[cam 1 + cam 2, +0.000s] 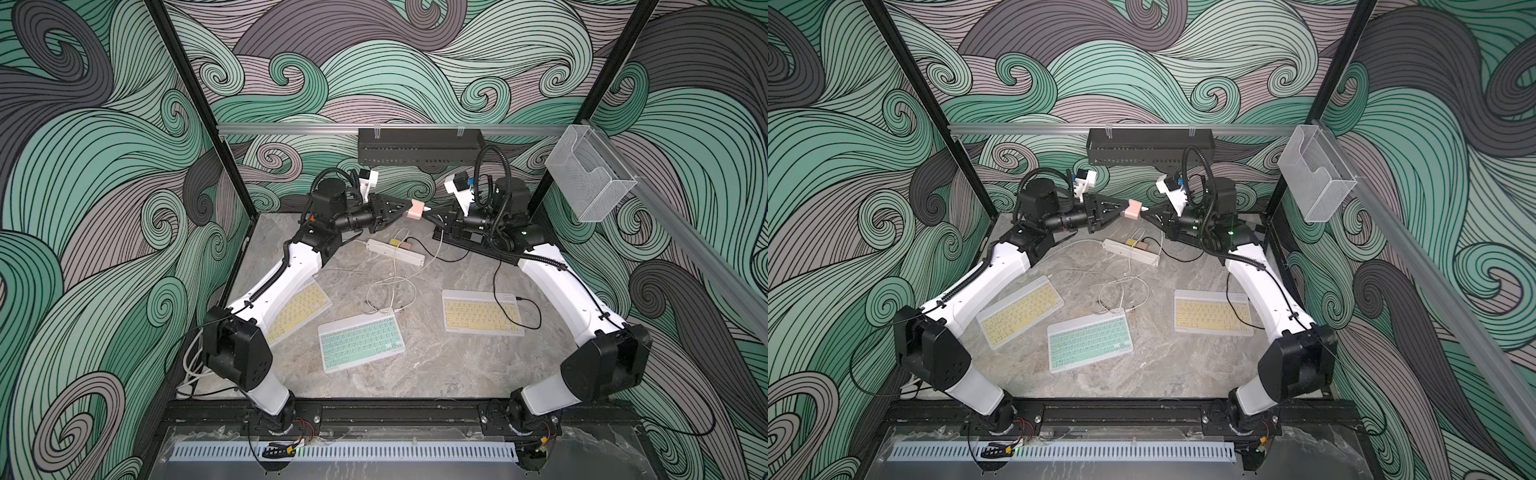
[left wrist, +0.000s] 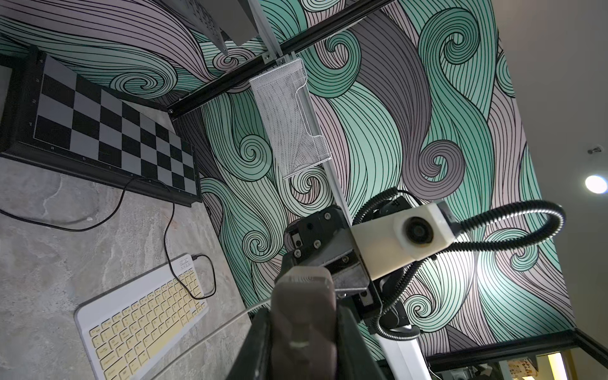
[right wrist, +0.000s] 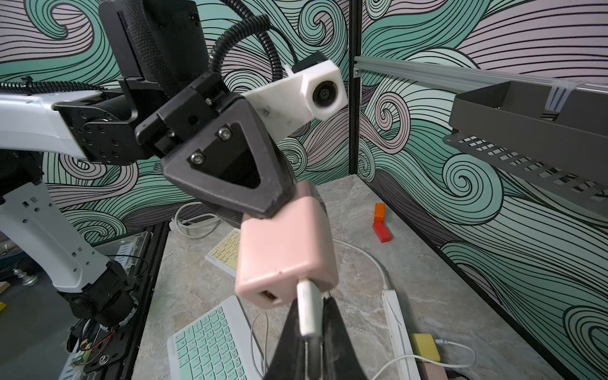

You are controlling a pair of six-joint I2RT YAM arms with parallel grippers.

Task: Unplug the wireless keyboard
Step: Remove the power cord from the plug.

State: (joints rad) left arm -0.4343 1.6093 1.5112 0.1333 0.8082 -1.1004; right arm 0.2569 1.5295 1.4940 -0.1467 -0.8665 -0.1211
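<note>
A pink charger block (image 1: pixel 415 209) (image 1: pixel 1133 209) hangs in the air above the back of the table, with my left gripper (image 1: pixel 405 210) (image 2: pixel 302 329) shut on it. My right gripper (image 1: pixel 428 211) (image 3: pixel 311 316) is shut on the white USB plug (image 3: pixel 308 309), which sits in the pink charger block (image 3: pixel 286 253). From the plug a white cable (image 1: pixel 390 286) drops and loops on the table toward the back edge of the green keyboard (image 1: pixel 360 341) (image 3: pixel 210 345).
Two yellow keyboards (image 1: pixel 297 309) (image 1: pixel 482 311) flank the green one; the right one carries a black cable. A white power strip (image 1: pixel 395 251) with a yellow charger (image 3: pixel 426 347) lies below the grippers. A chessboard (image 2: pixel 108 131), black shelf (image 1: pixel 419 145) and mesh basket (image 1: pixel 590 178) stand behind.
</note>
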